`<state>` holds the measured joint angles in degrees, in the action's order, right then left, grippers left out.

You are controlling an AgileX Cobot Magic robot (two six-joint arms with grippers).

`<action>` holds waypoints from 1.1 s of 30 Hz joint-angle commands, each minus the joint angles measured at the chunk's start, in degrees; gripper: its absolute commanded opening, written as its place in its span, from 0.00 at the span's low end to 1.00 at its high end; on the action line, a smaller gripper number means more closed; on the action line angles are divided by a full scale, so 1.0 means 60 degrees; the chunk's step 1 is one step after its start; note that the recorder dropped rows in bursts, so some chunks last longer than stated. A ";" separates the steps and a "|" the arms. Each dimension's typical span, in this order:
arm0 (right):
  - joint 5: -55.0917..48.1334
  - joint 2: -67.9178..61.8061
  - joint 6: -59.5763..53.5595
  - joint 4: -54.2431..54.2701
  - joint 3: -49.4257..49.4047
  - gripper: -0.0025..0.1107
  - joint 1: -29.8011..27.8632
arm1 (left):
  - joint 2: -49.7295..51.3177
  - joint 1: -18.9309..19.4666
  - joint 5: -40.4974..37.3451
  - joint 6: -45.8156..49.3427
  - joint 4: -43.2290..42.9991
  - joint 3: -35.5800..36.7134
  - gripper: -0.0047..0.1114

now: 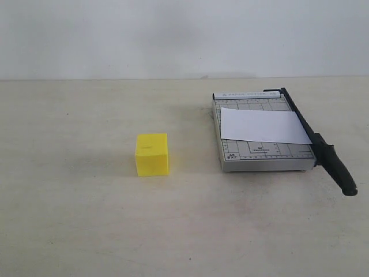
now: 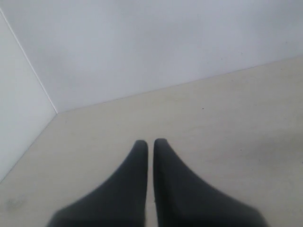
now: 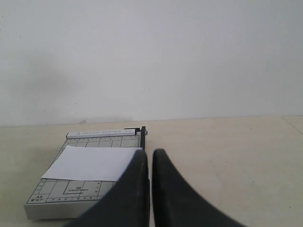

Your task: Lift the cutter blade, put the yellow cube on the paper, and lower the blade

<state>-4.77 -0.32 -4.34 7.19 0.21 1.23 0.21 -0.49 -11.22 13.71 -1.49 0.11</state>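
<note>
1. yellow cube [image 1: 152,153] sits alone on the table [image 1: 86,225], left of centre, well apart from the board [image 1: 262,157].
2. grey gridded board is over on the right, flat on the table.
3. white paper [image 1: 262,125] lies across the board, slightly skewed, right edge reaching the blade [image 1: 305,126].
4. blade is down along the board's right edge, thick black end jutting past the near corner.
5. plain wall [image 1: 173,34] behind.
</note>
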 commanded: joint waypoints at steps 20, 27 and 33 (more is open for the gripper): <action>0.2573 0.0053 0.1203 0.0908 -0.0035 0.06 -0.0021 | -0.0036 0.0029 0.0124 0.0049 0.0026 -0.0019 0.08; 0.1933 0.0053 0.1792 0.1482 0.0463 0.06 -0.0021 | -0.0036 0.0029 0.0124 0.0049 0.0026 -0.0019 0.08; -0.0346 -0.1986 0.0723 0.1366 0.2477 0.06 -0.0021 | -0.0036 0.0029 0.0124 0.0049 0.0026 -0.0019 0.08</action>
<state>-1.62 -7.32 2.03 16.06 11.88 1.23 0.21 -0.49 -11.22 13.71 -1.49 0.11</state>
